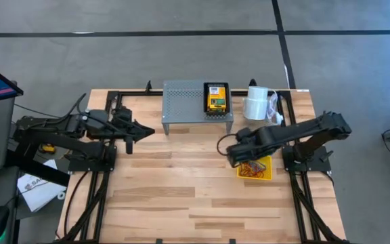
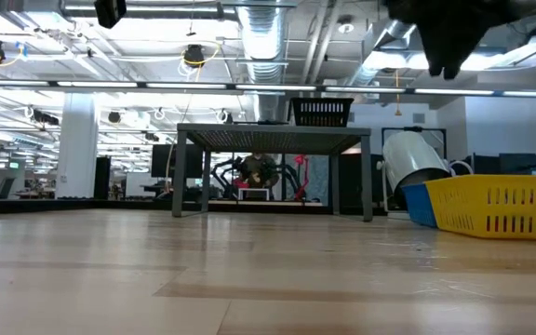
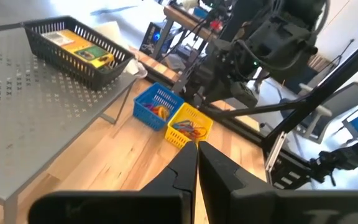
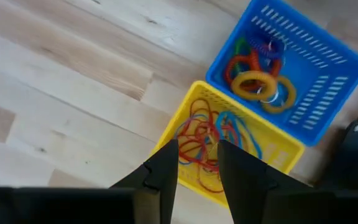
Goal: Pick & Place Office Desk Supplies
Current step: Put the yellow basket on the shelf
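1. The right tool (image 4: 197,163) hangs above the yellow basket (image 1: 263,169), which sits on the right side of the surface (image 1: 181,190), near the right arm's base.
2. Its fingers (image 4: 165,167) stand a little apart with a clear gap between them, and nothing shows in that gap.
3. The yellow basket holds a tangle of thin loops (image 4: 207,140), mostly red and orange with some blue ones.
4. The blue basket (image 4: 328,93) touches the yellow one on its far side; in it lie thicker rings (image 4: 257,81) in yellow, orange and red.
5. In the low view the yellow basket stands at the right edge with the blue one just behind it.
6. The left tool (image 3: 196,163) hovers over the left side of the surface, well apart from the baskets, with its fingers pressed together and empty.
7. A grey shelf (image 1: 185,102) stands at the far middle of the surface.
8. The black basket (image 1: 216,99) rests on the shelf's right end and holds a crayon box (image 1: 215,100).
9. A hollow white cylinder lies just right of the shelf.
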You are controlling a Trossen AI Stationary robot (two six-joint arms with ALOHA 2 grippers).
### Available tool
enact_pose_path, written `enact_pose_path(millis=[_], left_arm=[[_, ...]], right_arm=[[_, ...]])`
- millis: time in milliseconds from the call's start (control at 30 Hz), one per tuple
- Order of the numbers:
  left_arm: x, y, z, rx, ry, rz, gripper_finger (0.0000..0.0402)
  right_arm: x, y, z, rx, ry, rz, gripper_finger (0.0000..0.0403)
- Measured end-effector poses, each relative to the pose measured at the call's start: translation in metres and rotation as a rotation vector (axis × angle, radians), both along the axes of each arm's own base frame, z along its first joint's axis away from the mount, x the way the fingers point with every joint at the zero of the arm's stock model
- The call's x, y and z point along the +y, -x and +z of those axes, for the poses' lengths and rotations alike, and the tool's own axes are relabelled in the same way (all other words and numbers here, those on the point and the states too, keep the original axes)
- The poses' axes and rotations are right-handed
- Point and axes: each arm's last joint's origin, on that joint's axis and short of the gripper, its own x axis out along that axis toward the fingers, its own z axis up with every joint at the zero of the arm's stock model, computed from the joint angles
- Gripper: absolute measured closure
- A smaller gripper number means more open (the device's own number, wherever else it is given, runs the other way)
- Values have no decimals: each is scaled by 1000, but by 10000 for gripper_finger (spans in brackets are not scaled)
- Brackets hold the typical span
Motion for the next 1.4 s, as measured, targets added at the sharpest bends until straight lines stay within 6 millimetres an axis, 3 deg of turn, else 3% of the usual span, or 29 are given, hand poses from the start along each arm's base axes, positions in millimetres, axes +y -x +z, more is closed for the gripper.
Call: enact_pose_path(millis=[300, 600, 800, 1400], left_arm=[[-1, -11, -6, 46, -4, 0, 393], [-3, -11, -6, 48, -2, -65, 393], [-4, -9, -7, 62, 1, -101, 393], [-3, 2, -7, 76, 0, -117, 393]], right_arm=[[9, -32, -46, 126, -25, -156, 269], [14, -55, -80, 183, -103, -196, 210], [14, -56, -87, 190, -63, -226, 194], [13, -47, -130, 147, -107, -253, 231]])
